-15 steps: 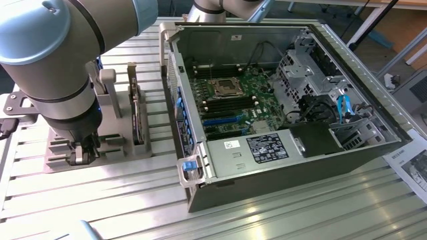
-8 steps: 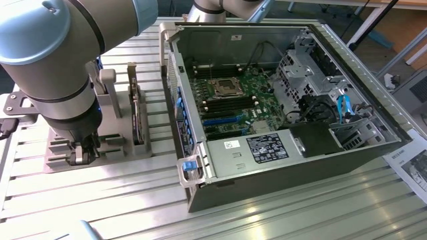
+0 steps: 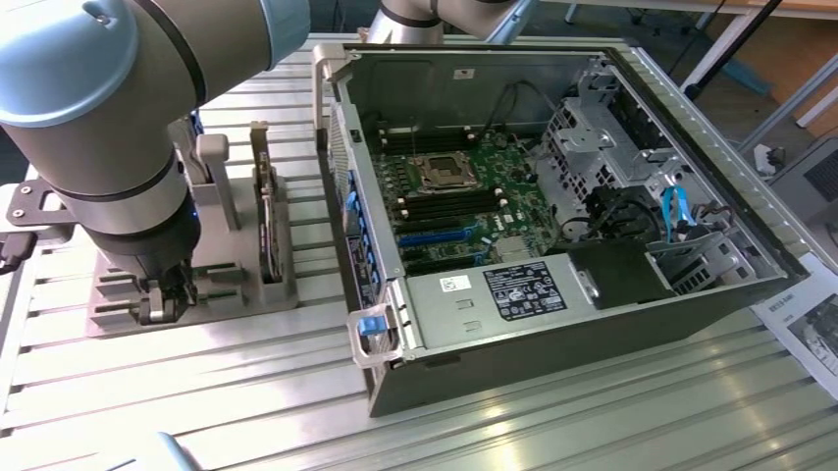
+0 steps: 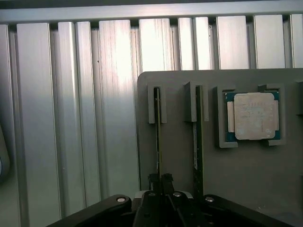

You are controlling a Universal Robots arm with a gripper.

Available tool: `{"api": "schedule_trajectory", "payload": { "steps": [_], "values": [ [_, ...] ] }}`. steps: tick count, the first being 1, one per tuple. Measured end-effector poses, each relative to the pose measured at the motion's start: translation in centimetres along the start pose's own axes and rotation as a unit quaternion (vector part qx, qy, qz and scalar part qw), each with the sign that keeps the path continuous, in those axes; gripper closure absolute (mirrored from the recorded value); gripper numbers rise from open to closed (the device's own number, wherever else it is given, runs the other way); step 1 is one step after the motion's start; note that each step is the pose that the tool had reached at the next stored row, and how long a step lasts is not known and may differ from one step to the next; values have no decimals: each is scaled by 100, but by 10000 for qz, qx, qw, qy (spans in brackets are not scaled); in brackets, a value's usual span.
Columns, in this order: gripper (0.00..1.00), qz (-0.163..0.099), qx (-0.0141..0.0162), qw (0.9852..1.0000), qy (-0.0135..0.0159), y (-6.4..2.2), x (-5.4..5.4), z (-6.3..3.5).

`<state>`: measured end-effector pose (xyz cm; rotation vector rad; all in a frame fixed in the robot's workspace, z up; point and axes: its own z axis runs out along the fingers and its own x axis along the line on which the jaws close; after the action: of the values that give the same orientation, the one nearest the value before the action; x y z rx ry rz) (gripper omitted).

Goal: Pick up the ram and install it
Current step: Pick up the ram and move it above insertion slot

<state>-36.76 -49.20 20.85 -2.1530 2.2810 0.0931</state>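
The ribbed aluminium table [image 3: 550, 422] carries a grey holder tray [image 3: 112, 319] and an open computer case [image 3: 590, 339].

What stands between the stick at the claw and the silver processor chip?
In the wrist view, a second thin green stick, in its own slot.

Shiny metal table [image 4: 71, 118], probably matt-plastic fixture [image 4: 246, 179]

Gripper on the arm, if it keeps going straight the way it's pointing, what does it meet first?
Most likely the ram, standing on edge in the gray holder, directly in line with the gripper. Depth is unclear, so it may already be there.
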Motion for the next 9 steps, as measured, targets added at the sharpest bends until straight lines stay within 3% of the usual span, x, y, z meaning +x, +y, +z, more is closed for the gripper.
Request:
{"api": "schedule_trajectory", "payload": {
  "steps": [9],
  "values": [
    [88,0,0,10000,0,0,0,0]
  ]
}}
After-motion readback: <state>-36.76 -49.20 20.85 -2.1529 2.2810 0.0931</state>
